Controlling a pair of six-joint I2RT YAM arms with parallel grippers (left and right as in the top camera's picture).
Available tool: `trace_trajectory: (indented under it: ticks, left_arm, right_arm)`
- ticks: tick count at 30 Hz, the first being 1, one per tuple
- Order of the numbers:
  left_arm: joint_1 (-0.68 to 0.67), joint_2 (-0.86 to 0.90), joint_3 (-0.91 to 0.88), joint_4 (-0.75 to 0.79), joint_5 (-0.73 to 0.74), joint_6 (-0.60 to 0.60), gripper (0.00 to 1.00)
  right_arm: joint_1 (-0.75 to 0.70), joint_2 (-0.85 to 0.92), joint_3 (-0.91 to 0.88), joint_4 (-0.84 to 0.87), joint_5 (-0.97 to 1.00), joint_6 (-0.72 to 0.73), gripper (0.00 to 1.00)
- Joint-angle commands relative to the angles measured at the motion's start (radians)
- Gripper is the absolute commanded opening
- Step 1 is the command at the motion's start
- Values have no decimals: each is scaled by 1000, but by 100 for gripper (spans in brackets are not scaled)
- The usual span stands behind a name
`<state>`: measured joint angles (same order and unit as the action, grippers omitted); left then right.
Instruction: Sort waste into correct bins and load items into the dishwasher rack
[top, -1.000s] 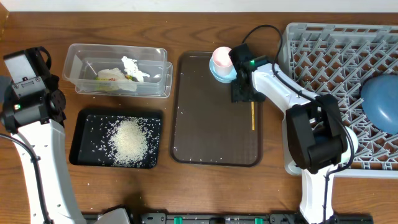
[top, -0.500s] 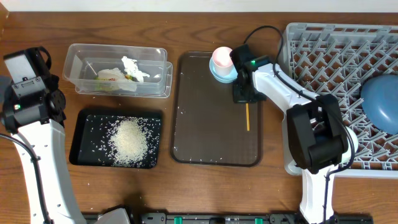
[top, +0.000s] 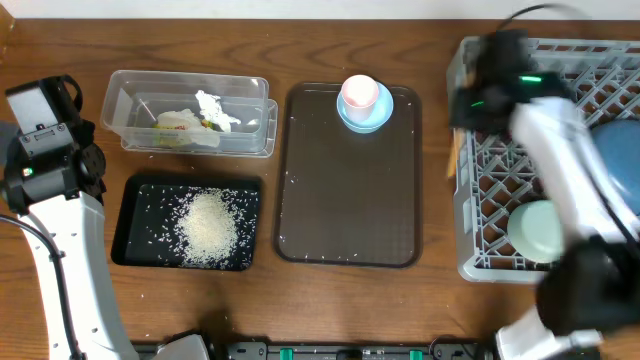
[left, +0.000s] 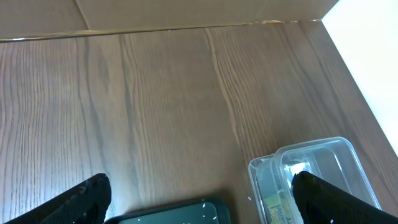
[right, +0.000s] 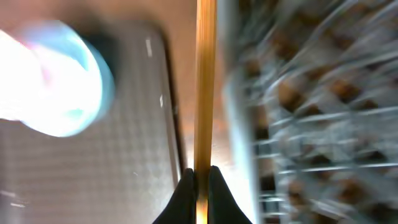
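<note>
The right tool (right: 200, 174) pinches the chopstick (right: 205, 74) tight beside the grey rack (top: 485, 215), so next it needs to lay that chopstick inside gently.

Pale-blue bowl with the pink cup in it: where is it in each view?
Overhead: pale-blue bowl at top centre, on the top end of the dark-brown serving tray.
Left wrist: not in it.
Right wrist: blurred, upper left, with the tray below it.
Shared landmark: the serving tray.
</note>
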<state>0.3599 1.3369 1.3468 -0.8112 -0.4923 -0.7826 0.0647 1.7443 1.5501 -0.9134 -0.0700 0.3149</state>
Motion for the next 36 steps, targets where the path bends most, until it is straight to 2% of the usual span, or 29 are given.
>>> trace_trajectory:
  ticks: [1,5,9,20,25,26,27,28,36]
  left_arm:
    - [5,2,3,-4,-2,-5,95]
    - [5,2,3,-4,-2,-4,95]
    - [5,2,3,-4,-2,-5,95]
    - [5,2,3,-4,-2,-5,95]
    - [5,2,3,-4,-2,-5,95]
    - [5,2,3,-4,-2,-5,95]
    - [5,2,3,-4,-2,-5,95]
    - [5,2,3,-4,-2,-5,95]
    - [5,2,3,-4,-2,-5,95]
  right_arm:
    - [-68,-127,8,5,-72,-87,1]
    - [-130,-189,8,24,-73,-188,1]
    - [-139,-170,6,22,-73,-267,1]
    - [-134,39,6,46,-60,-275,3]
    - [-123,87,6,47,-66,-275,18]
    - [-121,87,6,47,-66,-275,26]
    - [-119,87,6,47,-66,-275,43]
    - [-117,86,6,49,-66,-275,47]
    - [-95,65,7,39,-144,-248,47]
